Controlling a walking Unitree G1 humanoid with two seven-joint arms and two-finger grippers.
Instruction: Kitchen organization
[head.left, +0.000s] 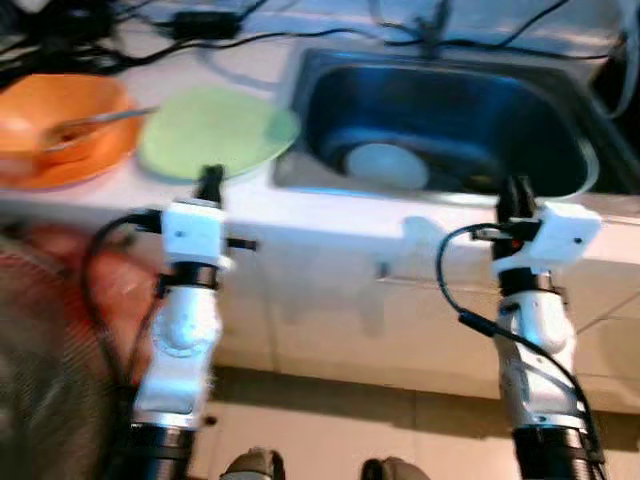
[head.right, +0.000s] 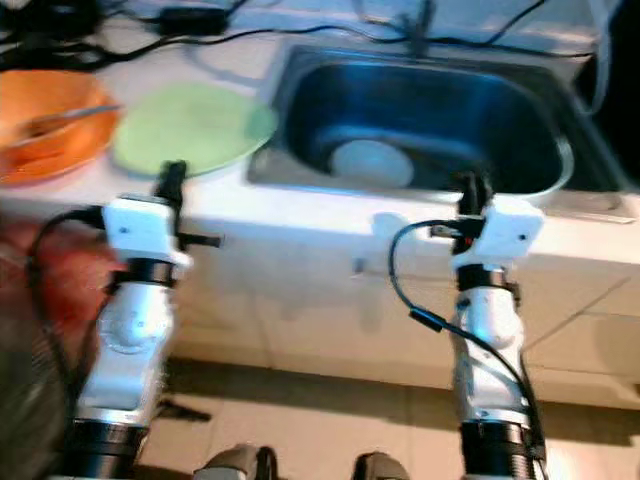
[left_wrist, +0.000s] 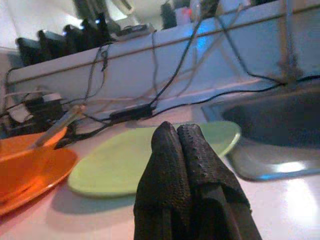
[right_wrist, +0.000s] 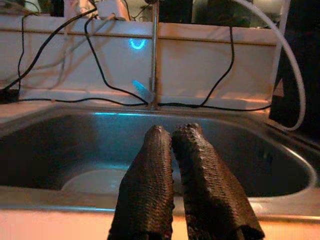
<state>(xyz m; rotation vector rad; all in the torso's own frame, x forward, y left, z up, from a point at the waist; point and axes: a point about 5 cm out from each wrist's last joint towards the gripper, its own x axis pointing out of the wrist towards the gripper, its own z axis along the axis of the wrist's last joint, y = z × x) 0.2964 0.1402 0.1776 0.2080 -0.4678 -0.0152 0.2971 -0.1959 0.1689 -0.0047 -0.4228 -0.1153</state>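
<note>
A light green plate (head.left: 216, 130) lies flat on the white counter (head.left: 250, 215), left of the steel sink (head.left: 560, 110). An orange bowl (head.left: 62, 128) with a spoon (head.left: 105, 118) in it stands at the far left. A white dish (head.left: 386, 165) rests on the sink's bottom. My left gripper (head.left: 210, 182) is shut and empty, at the counter's front edge just before the green plate (left_wrist: 150, 155). My right gripper (head.left: 517, 195) is shut and empty, at the sink's front rim, with the white dish (right_wrist: 100, 181) off to its left.
Black cables (head.left: 215, 40) run along the back of the counter. A tap pipe (right_wrist: 154, 55) rises behind the sink, and a white hose (right_wrist: 295, 75) curves down at its right. Below the counter are white cabinet fronts (head.left: 330, 310) and a tiled floor (head.left: 350, 435).
</note>
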